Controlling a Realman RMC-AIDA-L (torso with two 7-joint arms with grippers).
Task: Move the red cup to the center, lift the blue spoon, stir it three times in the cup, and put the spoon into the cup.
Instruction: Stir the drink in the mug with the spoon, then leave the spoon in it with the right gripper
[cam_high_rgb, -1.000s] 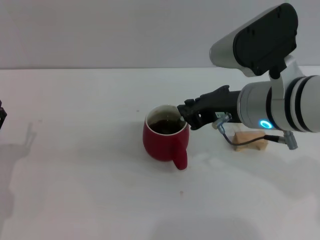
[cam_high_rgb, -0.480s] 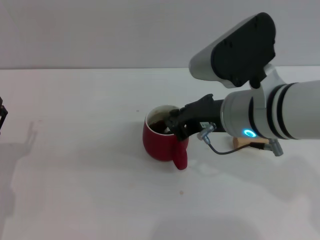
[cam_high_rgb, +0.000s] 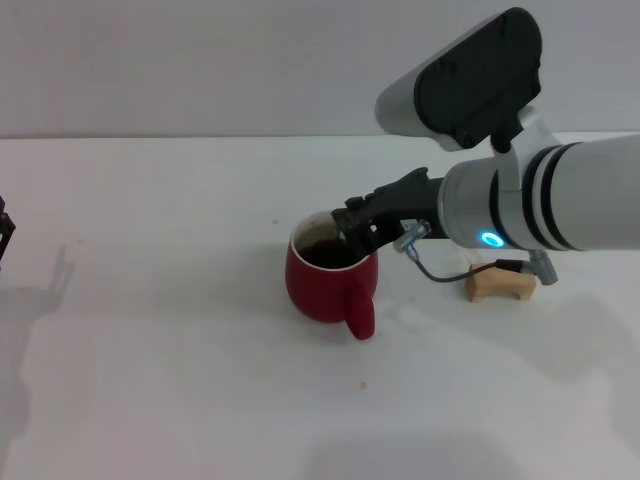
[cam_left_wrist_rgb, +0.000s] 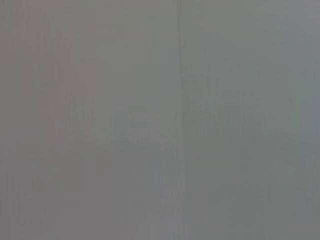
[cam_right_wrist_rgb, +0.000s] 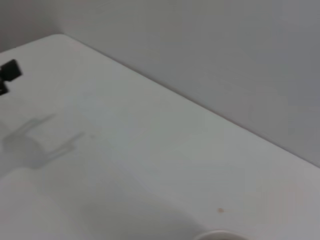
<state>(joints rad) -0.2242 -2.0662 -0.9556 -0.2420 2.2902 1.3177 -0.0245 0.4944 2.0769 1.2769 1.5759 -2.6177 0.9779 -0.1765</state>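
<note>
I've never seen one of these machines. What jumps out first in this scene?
The squat dark red ceramic mug stands out mid-table on the plain white tabletop, handle toward the camera. The bulky white-and-black right arm reaches in from the right, its black right pincer poised at the mug's rim. A small wooden block lies behind the arm.

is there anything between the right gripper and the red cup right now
Only the spoon it's holding, which reaches down into the cup. The right gripper is already at the rim of the red cup, on the side toward the wooden block. The spoon can't be made out. The left gripper sits parked at the table's far left edge.
</note>
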